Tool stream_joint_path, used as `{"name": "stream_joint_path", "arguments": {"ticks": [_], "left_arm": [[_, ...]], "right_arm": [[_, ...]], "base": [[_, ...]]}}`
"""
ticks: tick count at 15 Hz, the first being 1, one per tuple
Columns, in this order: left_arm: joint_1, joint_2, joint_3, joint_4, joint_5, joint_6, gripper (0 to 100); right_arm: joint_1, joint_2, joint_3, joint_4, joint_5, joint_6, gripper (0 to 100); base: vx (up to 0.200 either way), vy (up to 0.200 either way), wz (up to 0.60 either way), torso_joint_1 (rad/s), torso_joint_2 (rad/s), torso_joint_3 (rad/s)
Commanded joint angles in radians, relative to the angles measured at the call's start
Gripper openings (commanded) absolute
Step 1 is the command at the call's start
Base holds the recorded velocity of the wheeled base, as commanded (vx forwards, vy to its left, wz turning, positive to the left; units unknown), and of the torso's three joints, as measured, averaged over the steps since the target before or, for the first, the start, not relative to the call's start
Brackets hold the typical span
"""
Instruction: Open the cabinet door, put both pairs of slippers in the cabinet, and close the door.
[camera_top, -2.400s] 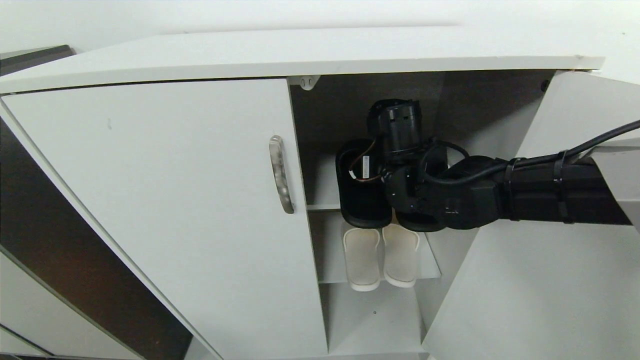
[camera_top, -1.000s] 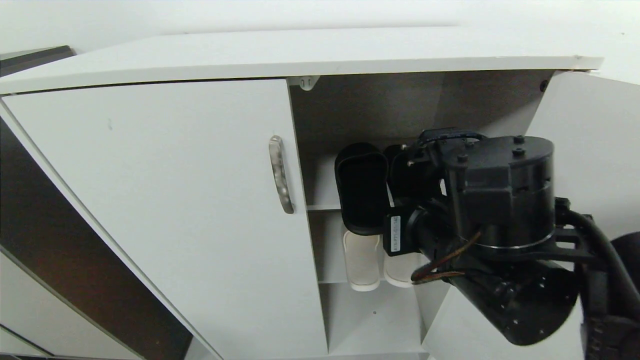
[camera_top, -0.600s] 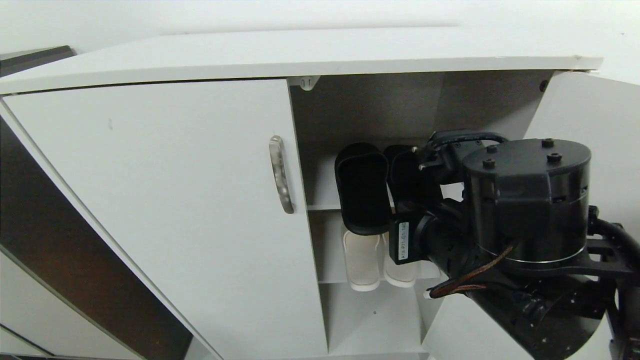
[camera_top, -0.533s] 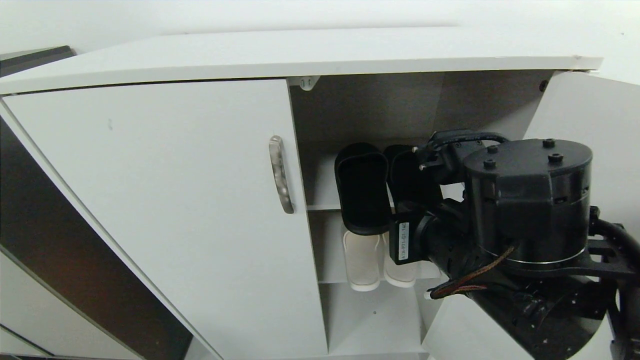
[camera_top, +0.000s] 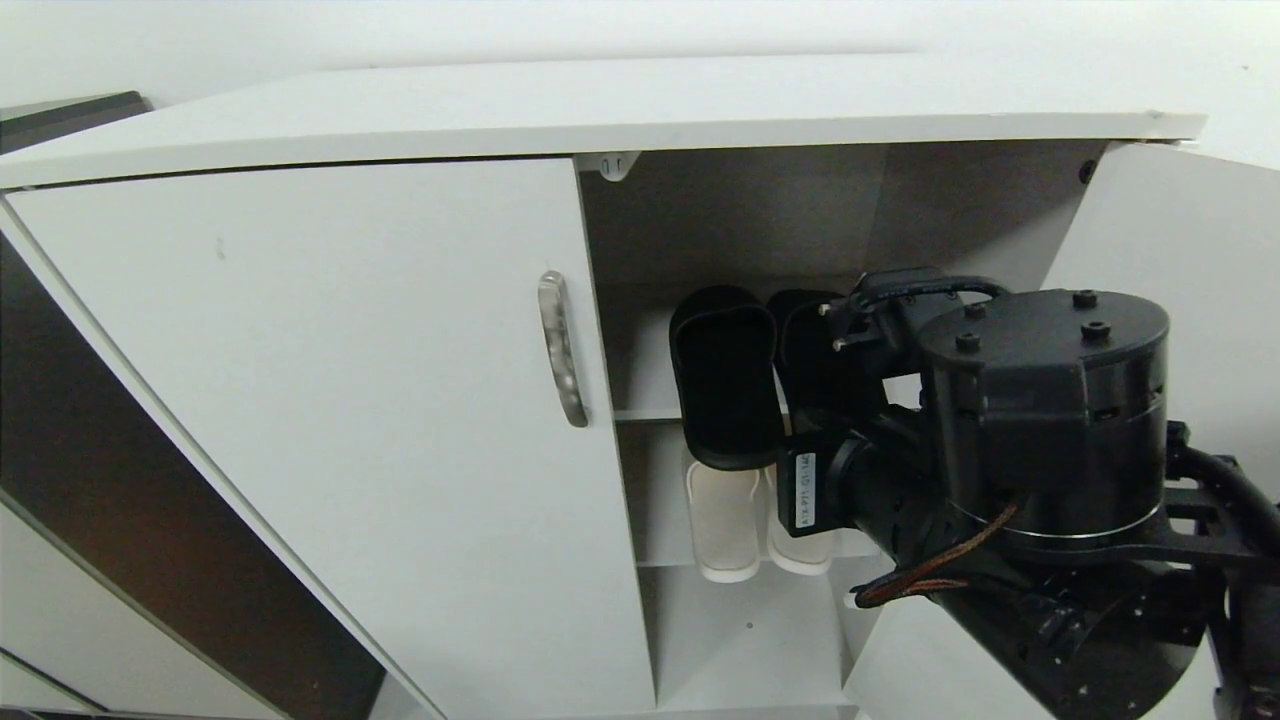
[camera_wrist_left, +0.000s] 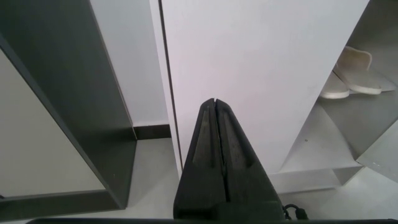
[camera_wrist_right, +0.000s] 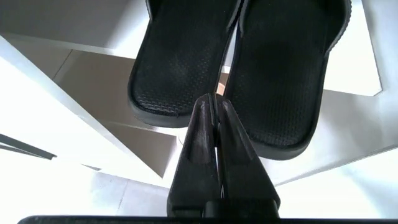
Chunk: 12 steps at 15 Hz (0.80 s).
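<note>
A pair of black slippers (camera_top: 725, 375) lies side by side on the cabinet's upper shelf (camera_top: 645, 413), heels overhanging its front edge. The right wrist view shows them (camera_wrist_right: 180, 56) close up, with my right gripper (camera_wrist_right: 216, 99) shut on nothing just in front of the heels, level with the gap between them. A pair of white slippers (camera_top: 728, 520) sits on the shelf below. My right arm (camera_top: 1040, 420) hides part of the right black slipper. My left gripper (camera_wrist_left: 215, 102) is shut and empty, low in front of the closed left door (camera_wrist_left: 249, 56), with the white slippers (camera_wrist_left: 354, 71) off to one side.
The left cabinet door (camera_top: 350, 400) with its metal handle (camera_top: 562, 350) is closed. The right door (camera_top: 1170, 250) stands swung open behind my right arm. The bottom compartment (camera_top: 750, 640) holds nothing. A dark panel (camera_top: 120, 500) stands left of the cabinet.
My right arm has pulled back out of the cabinet, leaving the black slippers on the upper shelf. Over the last second it shifted only slightly. The slippers have not moved.
</note>
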Motion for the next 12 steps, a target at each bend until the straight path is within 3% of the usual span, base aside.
{"name": "stream_joint_path", "arguments": {"ticks": [1, 12], "left_arm": [[0.0, 0.001, 0.0, 0.0, -0.001, 0.0, 0], [0.0, 0.0, 0.0, 0.0, 0.0, 0.0, 0]], "right_arm": [[-0.001, 0.009, 0.001, 0.0, 0.0, 0.0, 0], [-0.027, 0.008, 0.043, -0.003, 0.04, 0.003, 0]], "base": [[-0.2, 0.0, 0.0, 0.007, 0.0, -0.002], [-0.2, 0.0, 0.0, 0.002, 0.0, 0.003]]}}
